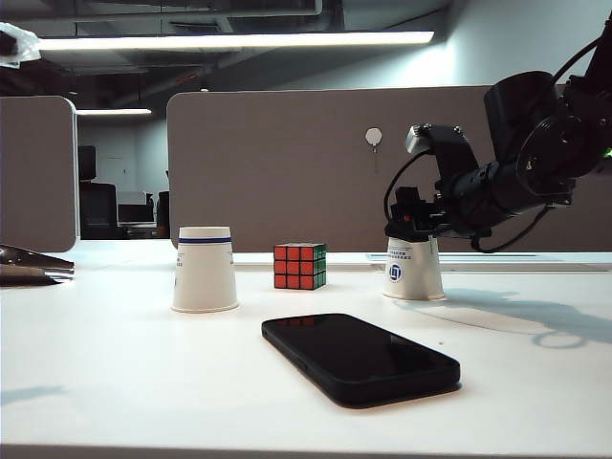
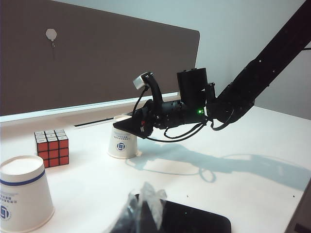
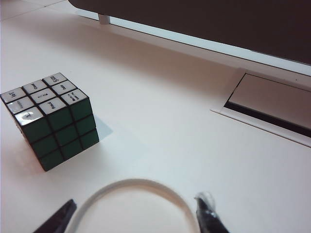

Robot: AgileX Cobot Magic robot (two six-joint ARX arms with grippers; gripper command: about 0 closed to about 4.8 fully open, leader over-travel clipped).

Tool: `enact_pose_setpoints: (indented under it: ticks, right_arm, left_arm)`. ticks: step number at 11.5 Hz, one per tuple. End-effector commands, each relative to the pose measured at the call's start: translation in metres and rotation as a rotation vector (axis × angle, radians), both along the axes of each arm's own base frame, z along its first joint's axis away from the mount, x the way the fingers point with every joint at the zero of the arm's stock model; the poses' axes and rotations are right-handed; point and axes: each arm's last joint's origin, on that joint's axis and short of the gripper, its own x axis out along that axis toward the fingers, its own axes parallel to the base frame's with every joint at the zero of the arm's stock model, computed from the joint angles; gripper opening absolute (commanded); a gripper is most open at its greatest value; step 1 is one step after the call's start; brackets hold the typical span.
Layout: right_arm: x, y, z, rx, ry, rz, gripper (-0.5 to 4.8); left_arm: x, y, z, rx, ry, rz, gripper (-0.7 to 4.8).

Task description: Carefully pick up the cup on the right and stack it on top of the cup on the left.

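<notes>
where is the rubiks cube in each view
Exterior view: rubiks cube mid-table, between the two upturned cups.
Left wrist view: at the left edge, behind the nearer cup.
Right wrist view: at the left, beyond the cup rim that the right tool's fingers flank.
Shared landmark: the grey partition behind the table.

Left cup (image 1: 205, 270) is standing left of the cube (image 1: 299, 266), with the right cup (image 1: 413, 269) right of it. Phone (image 1: 360, 358) is lying in front. Right gripper (image 1: 409, 229) is sitting over the right cup's top, apparently straddling it; left gripper (image 2: 141, 213) is held high at the far left.
</notes>
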Motion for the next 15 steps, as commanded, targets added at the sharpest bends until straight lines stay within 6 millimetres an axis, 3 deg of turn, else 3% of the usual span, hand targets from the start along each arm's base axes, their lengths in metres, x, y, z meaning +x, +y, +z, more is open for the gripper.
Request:
enact_pose_setpoints:
  ticks: [1, 3, 7, 10, 13, 15]
  right_arm:
    - [0.000, 0.001, 0.005, 0.011, -0.026, 0.021, 3.05]
    - [0.000, 0.002, 0.008, 0.034, -0.045, 0.056, 3.05]
    - [0.000, 0.007, 0.030, 0.258, -0.141, 0.224, 3.05]
    - [-0.009, 0.058, 0.061, 0.321, -0.255, 0.483, 3.05]
    - [-0.013, 0.109, 0.081, 0.236, -0.235, 0.589, 3.06]
    - [-0.018, 0.125, 0.082, 0.195, -0.238, 0.585, 3.06]
  left_arm:
    - [-0.001, 0.000, 0.003, -0.004, -0.024, -0.001, -0.04]
    - [-0.001, 0.000, 0.003, -0.004, -0.023, 0.000, -0.05]
    - [-0.001, 0.000, 0.003, -0.004, -0.024, 0.000, -0.05]
    - [-0.001, 0.000, 0.003, -0.002, -0.027, 0.001, -0.05]
    - [0.000, 0.000, 0.003, -0.006, -0.031, 0.019, -0.05]
    - [0.001, 0.001, 0.003, -0.014, -0.027, 0.061, -0.05]
